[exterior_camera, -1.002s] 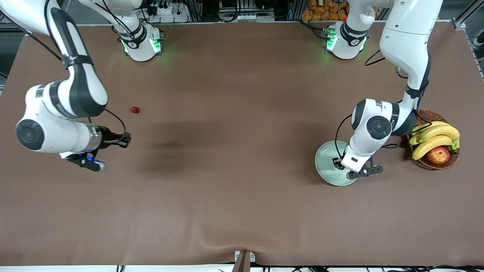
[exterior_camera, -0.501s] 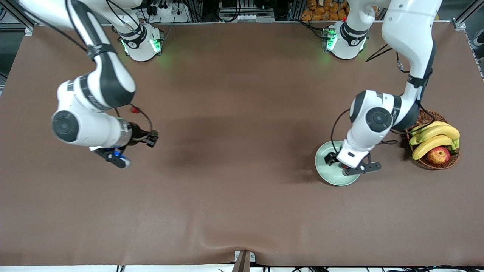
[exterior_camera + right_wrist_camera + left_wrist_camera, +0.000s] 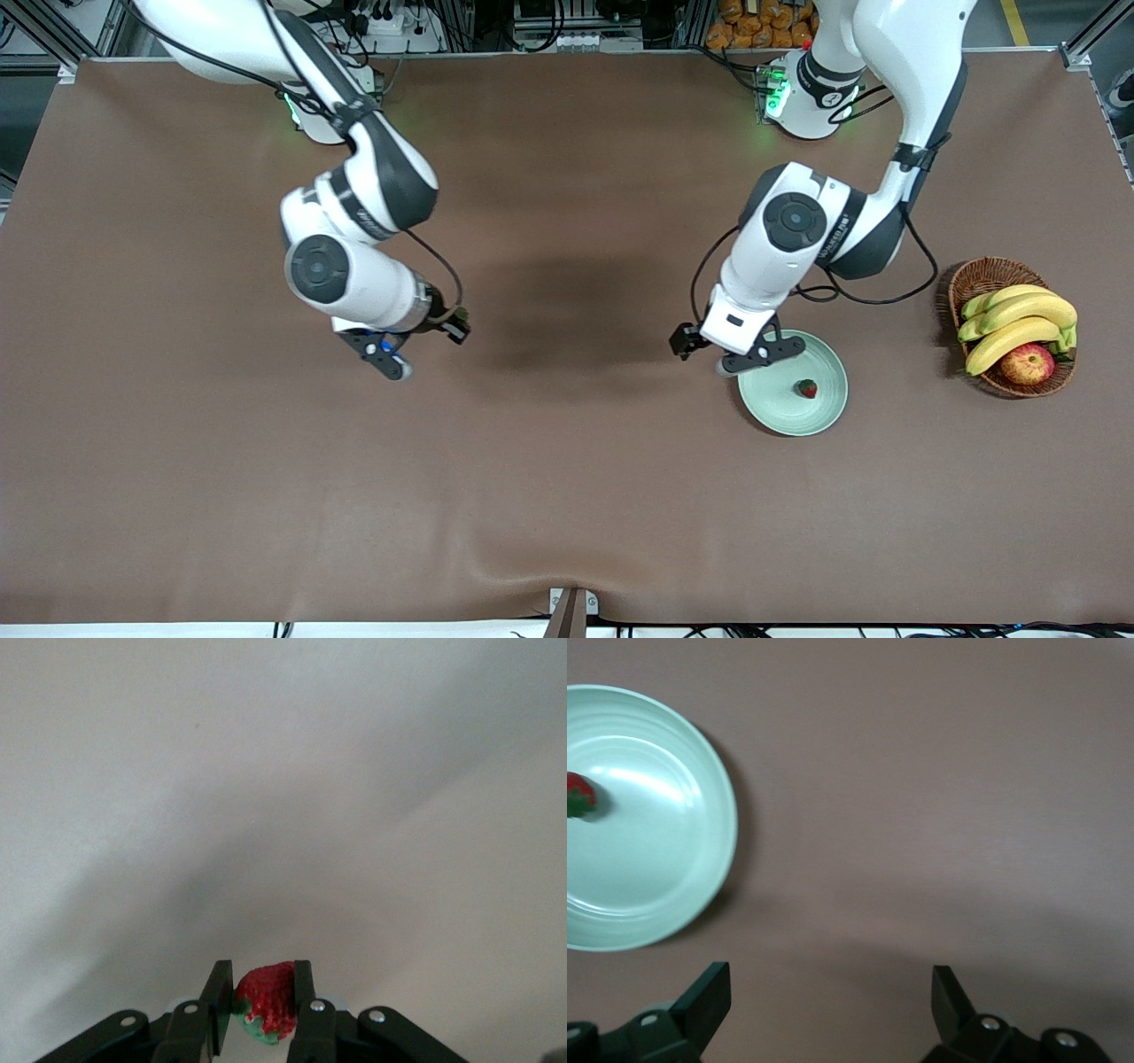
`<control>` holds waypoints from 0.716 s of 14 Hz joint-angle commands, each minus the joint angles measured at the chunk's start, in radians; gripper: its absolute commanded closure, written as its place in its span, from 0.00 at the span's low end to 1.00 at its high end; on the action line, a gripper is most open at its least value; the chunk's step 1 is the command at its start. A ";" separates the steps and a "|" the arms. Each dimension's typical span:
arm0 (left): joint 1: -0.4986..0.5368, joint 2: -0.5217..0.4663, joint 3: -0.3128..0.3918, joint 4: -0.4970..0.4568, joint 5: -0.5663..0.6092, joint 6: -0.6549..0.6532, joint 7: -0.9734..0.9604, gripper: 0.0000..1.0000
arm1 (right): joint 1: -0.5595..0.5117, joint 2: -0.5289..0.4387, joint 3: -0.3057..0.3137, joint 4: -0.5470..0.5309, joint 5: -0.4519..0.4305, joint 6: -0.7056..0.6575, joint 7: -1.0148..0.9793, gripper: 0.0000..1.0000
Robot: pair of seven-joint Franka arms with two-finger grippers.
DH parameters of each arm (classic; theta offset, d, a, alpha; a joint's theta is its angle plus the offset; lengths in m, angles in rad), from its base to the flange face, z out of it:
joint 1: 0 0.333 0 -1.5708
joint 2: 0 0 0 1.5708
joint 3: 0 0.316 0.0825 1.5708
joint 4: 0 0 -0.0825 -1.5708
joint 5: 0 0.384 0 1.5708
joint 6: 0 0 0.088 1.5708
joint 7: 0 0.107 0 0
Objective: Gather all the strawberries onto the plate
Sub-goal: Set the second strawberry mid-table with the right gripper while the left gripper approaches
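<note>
Brown mat table (image 3: 567, 496), bare at centre. Your plate (image 3: 780, 403) sits toward the left arm's end; one strawberry (image 3: 806, 388) lies in it. Wicker basket (image 3: 983, 279) beside it holds bananas (image 3: 1019, 321) and an apple (image 3: 1028, 363). Left gripper (image 3: 831, 1014) over the plate's edge, fingers spread wide, nothing between them. Right gripper (image 3: 264, 1003) over bare mat, pinching a second strawberry (image 3: 268, 999).
</note>
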 commanded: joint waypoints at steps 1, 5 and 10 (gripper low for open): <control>0.008 0.003 -0.021 0.031 0.013 -0.019 -0.031 0.00 | 0.075 0.066 -0.009 0.011 0.009 0.101 0.111 1.00; 0.014 -0.005 -0.022 0.116 0.014 -0.169 -0.011 0.00 | 0.169 0.175 -0.014 0.014 -0.005 0.282 0.217 1.00; 0.037 -0.006 -0.021 0.212 -0.038 -0.375 0.202 0.00 | 0.235 0.221 -0.040 0.014 -0.009 0.336 0.255 1.00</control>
